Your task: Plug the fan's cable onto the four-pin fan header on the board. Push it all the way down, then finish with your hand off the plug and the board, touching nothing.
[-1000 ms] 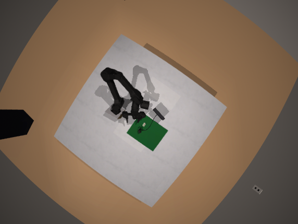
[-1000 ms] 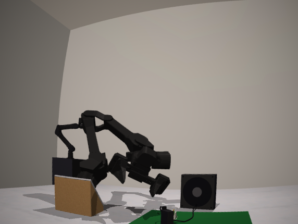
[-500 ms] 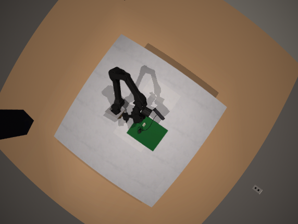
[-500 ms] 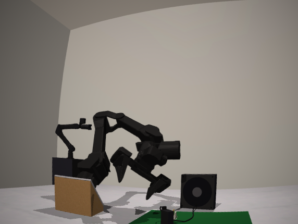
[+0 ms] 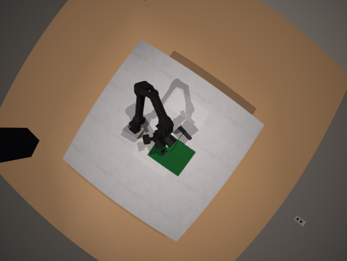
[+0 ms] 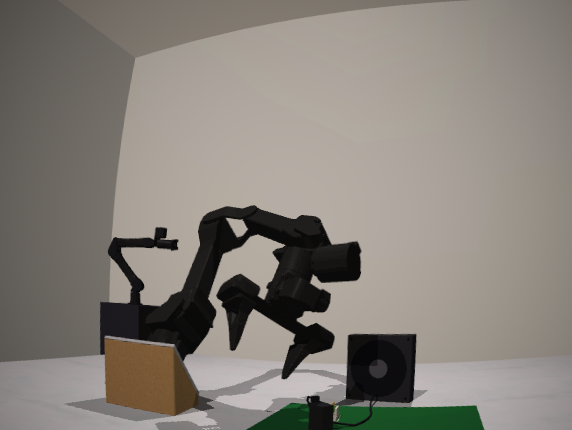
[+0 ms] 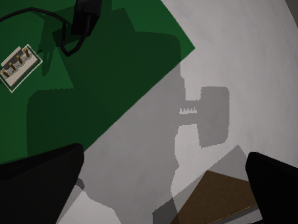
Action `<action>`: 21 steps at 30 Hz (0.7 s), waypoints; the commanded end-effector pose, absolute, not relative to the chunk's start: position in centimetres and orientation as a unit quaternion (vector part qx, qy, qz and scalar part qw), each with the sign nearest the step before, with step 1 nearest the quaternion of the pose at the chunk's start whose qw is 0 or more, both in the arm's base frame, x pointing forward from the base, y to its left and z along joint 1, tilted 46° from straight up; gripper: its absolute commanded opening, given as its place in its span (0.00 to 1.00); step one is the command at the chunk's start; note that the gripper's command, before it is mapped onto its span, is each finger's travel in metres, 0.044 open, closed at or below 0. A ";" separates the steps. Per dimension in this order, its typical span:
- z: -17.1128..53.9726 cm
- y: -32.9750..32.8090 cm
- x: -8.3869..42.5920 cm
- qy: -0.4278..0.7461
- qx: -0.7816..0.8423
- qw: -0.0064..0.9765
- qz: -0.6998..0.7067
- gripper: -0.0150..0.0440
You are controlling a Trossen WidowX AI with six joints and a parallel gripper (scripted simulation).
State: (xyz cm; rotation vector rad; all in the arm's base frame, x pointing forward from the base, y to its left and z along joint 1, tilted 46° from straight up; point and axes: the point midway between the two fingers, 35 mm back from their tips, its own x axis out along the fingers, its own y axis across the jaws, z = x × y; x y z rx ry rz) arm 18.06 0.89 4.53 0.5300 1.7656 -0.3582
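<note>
The green board (image 5: 180, 162) (image 6: 430, 418) (image 7: 117, 62) lies flat. The white header (image 6: 336, 413) (image 7: 20, 66) shows bare pins in the wrist view, with no plug on it. The black plug (image 5: 163, 152) (image 6: 320, 416) (image 7: 86, 19) stands on the board to one side of the header, apart from it, with the cable (image 6: 370, 413) (image 7: 31, 8) looping from it. The fan (image 5: 184, 133) (image 6: 378, 369) stands upright behind the board. My gripper (image 6: 259, 363) (image 7: 167, 159) is wide open and empty. It hangs above and beside the board, off the plug, towards the tan block.
A tan wedge-shaped block (image 5: 141, 133) (image 6: 140, 376) (image 7: 217, 195) stands near the arm's base, close below one finger in the wrist view. A small dark arm (image 6: 125, 266) on a dark box (image 6: 119, 325) stands at the back left in the exterior view.
</note>
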 end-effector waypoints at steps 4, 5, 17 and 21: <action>5.3 0.5 19.1 0.780 0.276 0.554 -0.089 1.00; 5.4 0.4 19.3 0.782 0.282 0.550 -0.080 1.00; 6.6 -1.2 21.3 0.770 0.376 0.514 0.020 1.00; 7.0 -2.0 22.1 0.755 0.410 0.509 0.053 1.00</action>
